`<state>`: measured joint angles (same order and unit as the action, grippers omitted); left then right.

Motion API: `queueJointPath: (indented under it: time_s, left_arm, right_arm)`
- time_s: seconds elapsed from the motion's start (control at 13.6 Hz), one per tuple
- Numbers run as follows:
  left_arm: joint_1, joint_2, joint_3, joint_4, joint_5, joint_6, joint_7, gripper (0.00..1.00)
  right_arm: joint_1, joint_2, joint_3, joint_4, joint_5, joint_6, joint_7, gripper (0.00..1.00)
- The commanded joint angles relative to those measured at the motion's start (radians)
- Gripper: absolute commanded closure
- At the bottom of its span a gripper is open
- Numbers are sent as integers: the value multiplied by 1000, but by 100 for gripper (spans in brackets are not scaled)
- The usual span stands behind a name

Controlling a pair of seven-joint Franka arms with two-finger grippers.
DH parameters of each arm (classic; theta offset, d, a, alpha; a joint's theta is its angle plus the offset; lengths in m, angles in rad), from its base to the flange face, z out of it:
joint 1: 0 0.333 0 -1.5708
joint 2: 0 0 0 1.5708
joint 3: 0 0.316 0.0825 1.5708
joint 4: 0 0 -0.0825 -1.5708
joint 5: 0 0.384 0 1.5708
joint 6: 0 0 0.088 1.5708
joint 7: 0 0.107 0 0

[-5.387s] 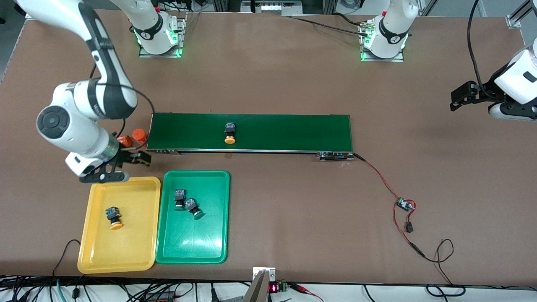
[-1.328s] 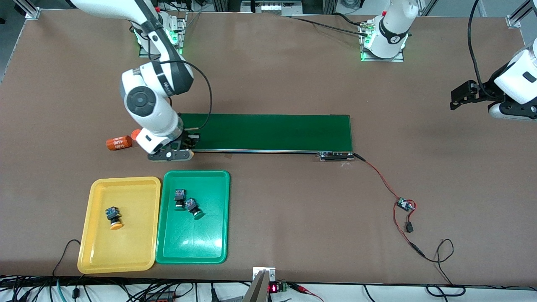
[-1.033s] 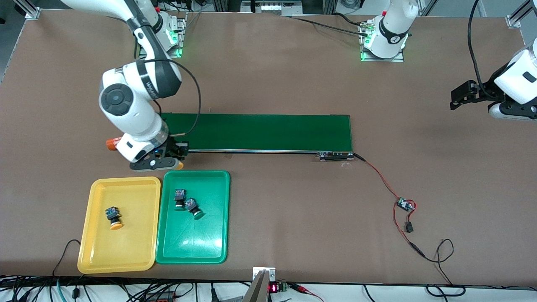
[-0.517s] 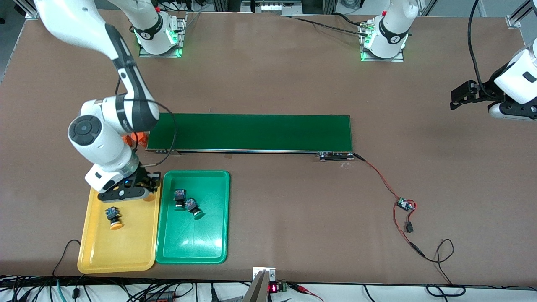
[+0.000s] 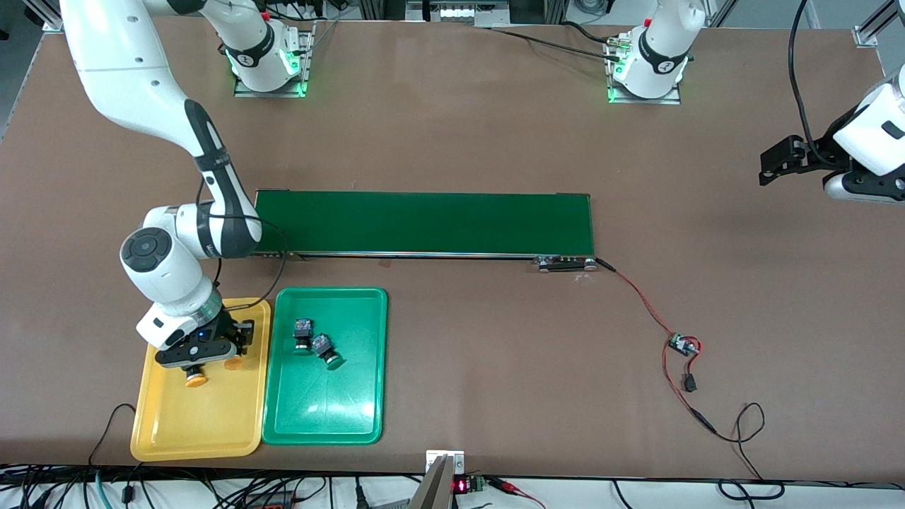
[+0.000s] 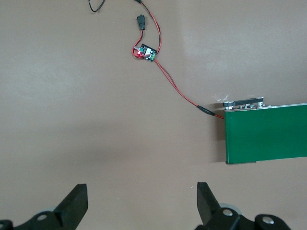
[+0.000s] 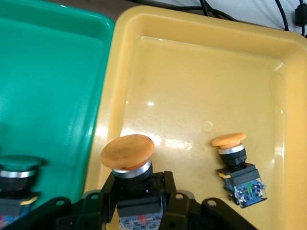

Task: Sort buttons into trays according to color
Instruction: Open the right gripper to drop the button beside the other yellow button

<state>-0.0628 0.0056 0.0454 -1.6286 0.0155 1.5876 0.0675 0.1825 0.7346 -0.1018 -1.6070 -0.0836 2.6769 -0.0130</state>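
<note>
My right gripper [image 5: 212, 346] [image 7: 136, 184] is shut on a yellow-orange button [image 7: 127, 153] [image 5: 232, 363] and holds it low over the yellow tray [image 5: 170, 424] [image 7: 201, 81]. A second yellow-orange button [image 7: 236, 165] [image 5: 196, 379] lies in that tray, partly hidden under the gripper in the front view. Two green buttons [image 5: 302, 334] [image 5: 327, 350] lie in the green tray [image 5: 332, 417] [image 7: 48, 72]; one green button [image 7: 17, 167] shows in the right wrist view. My left gripper [image 6: 142, 203] [image 5: 774, 166] waits open, up over bare table at the left arm's end.
A long dark-green conveyor belt [image 5: 424, 223] [image 6: 266, 134] crosses the middle of the table, farther from the front camera than both trays. A red-and-black wire with a small circuit board [image 5: 682, 344] [image 6: 146, 51] trails from its end. Cables hang along the table's near edge.
My right gripper has carried the yellow-orange button from the conveyor's end, past the green tray's corner, down over the yellow tray. The left arm has not moved.
</note>
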Motion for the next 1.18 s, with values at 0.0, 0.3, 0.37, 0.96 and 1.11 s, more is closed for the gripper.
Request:
queueJointPath:
  time_s: [0.0,0.3,0.37,0.96,1.11]
  left_arm:
    - [0,-2,-2,12,15,-17,18,0]
    - [1,-2,-4,12,15,-18,18,0]
    - [1,-2,-1,12,15,-23,21,0]
    - [1,-2,-2,12,15,-29,15,0]
    - [0,-2,-2,12,15,-29,15,0]
  right_arm:
    - [-24,37,-3,32,-42,31,-13,66]
    - [-32,42,-3,30,-48,55,-13,0]
    - [-31,40,-3,30,-45,54,-12,0]
    - [-48,-99,1,27,-16,-180,56,0]
    - [-48,-211,1,27,-16,-369,56,0]
